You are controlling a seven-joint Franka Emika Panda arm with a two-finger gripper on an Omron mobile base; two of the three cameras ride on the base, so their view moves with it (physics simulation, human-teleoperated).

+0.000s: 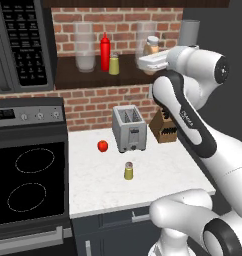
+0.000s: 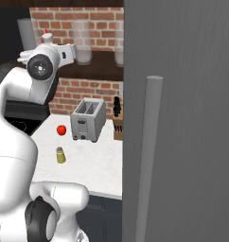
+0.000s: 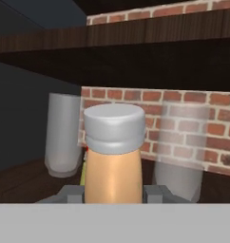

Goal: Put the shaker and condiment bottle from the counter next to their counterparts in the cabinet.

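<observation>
My tool (image 3: 114, 193) grips the tan-peach plastic condiment bottle (image 3: 113, 163) with its pale cap at the dark brown wooden shelf (image 1: 128, 75); no label is readable on it.

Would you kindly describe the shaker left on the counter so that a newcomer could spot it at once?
Start at the white marble counter right of the black stove. In front of the silver toaster, nearer the counter's front edge, stands the small squat yellow-olive shaker with a grey-brown cap. It stands alone, unlike the round red tomato beside the toaster or its twin shaker up on the shelf.
</observation>
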